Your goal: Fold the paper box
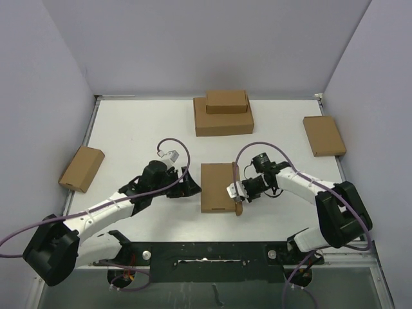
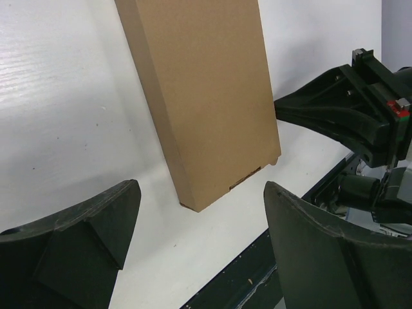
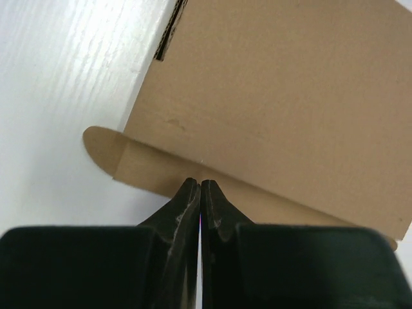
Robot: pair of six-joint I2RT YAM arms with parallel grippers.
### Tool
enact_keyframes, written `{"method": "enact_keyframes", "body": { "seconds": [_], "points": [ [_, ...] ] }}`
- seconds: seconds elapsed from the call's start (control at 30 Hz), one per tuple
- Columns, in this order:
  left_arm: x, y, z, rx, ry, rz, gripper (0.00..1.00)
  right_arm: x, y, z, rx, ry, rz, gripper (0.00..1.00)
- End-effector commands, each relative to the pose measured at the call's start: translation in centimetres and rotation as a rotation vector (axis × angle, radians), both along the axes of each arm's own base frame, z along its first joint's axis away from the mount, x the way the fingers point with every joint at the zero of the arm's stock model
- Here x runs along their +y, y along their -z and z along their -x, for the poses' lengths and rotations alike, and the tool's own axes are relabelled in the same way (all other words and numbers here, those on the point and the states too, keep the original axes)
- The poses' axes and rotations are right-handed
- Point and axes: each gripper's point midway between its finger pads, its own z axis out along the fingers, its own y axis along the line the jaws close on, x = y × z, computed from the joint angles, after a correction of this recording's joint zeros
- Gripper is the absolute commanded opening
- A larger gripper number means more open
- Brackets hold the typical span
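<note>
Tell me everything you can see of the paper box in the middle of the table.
The paper box is a flat, plain brown corrugated-cardboard rectangle lying on the white table, centred between the arms. It looks closed, with a small slot at one end. A narrow flap with a rounded corner sticks out along its right side. The shut right hand meets that flap's edge; whether it pinches it is unclear. The open left hand is apart from it.

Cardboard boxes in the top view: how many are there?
5. The paper box in the middle; the large box at the back; the small box on top of it; the left box at the left edge; the right box at the right edge. None seems hidden.
</note>
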Motion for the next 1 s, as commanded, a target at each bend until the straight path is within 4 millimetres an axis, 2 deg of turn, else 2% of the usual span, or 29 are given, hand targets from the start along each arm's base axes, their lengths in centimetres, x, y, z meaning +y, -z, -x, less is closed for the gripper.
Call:
{"method": "enact_keyframes", "body": {
  "seconds": [0.0,0.1,0.23,0.4,0.47,0.57,0.73,0.8,0.97],
  "points": [
    [-0.4,-1.7,-0.9,-0.08,0.021,0.028,0.77,1.8,0.6,-1.5,-0.103,-0.02,0.036,0.0],
    [0.5,-1.7,-0.5,-0.088,-0.008,0.016,0.77,3.4,0.4,-2.2,-0.122,0.012,0.06,0.0],
    [1.4,-2.6,-0.1,-0.121,-0.042,0.032,0.78,5.8,-0.7,-2.4,-0.136,0.052,0.026,0.0],
    [1.9,-2.2,0.0,-0.102,-0.071,0.038,0.79,6.3,-2.0,-1.0,-0.121,0.001,0.012,0.0],
    [1.8,-2.7,-0.1,-0.102,-0.07,0.034,0.8,5.9,-3.1,-0.2,-0.13,-0.038,-0.013,0.08],
    [1.9,-3.6,-0.7,-0.11,-0.077,0.011,0.8,5.0,-3.9,2.4,-0.088,-0.124,-0.049,0.18],
    [1.9,-5.3,-1.6,-0.115,-0.105,0.044,0.81,4.4,-4.7,6.3,-0.028,-0.251,-0.112,0.48],
    [1.9,-5.8,-2.0,-0.116,-0.118,0.068,0.81,4.4,-5.1,7.0,-0.025,-0.283,-0.116,0.52],
    [3.1,-6.3,-3.8,-0.059,-0.2,0.151,0.82,5.4,-6.3,8.4,0.017,-0.294,-0.12,0.5]
  ]
}}
